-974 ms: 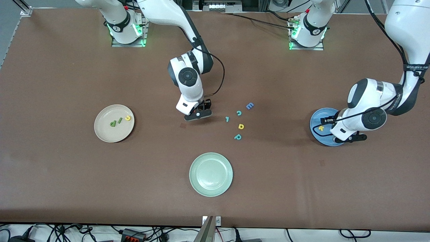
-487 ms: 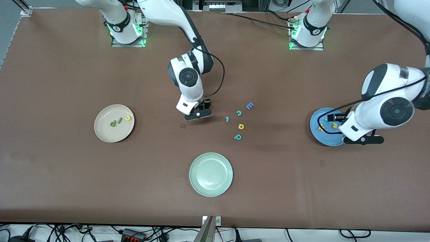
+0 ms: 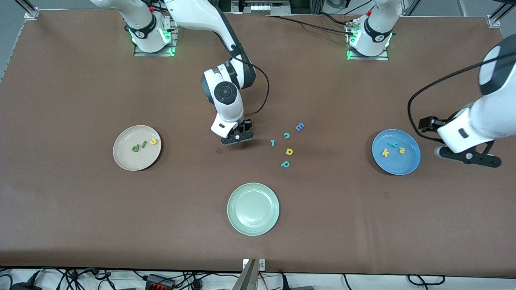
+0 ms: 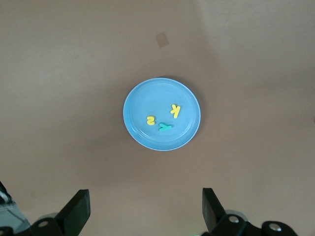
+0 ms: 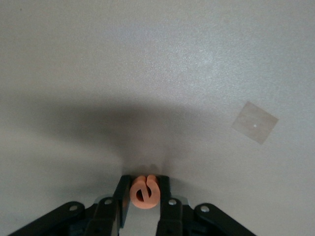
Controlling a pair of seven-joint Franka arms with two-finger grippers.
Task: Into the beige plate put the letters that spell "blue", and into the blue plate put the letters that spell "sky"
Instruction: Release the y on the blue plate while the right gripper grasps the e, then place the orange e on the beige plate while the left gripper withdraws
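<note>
The beige plate (image 3: 133,159) holds the dark green b (image 3: 135,148), the green l (image 3: 143,144) and the yellow u (image 3: 153,141). My right gripper (image 3: 238,137) is low at mid-table, shut on the orange e (image 5: 145,191), which is pinched between its fingers (image 5: 164,189). The blue plate (image 3: 397,165) holds the yellow k (image 3: 385,152), the yellow s (image 3: 401,150) and the teal y (image 3: 392,144). All three also show in the left wrist view on the blue plate (image 4: 147,98). My left gripper (image 3: 467,155) hangs open and empty beside that plate, toward the left arm's end of the table.
A pale green plate (image 3: 253,208) sits nearer the front camera. Loose letters lie at mid-table: blue E (image 3: 299,127), teal c (image 3: 286,135), a small teal piece (image 3: 273,142), a yellow d-shape (image 3: 289,151), a teal p (image 3: 285,164).
My left gripper has lifted off the blue plate and swung toward its end of the table, uncovering the letters there. My right gripper stayed in place, its fingers closing on the orange e.
</note>
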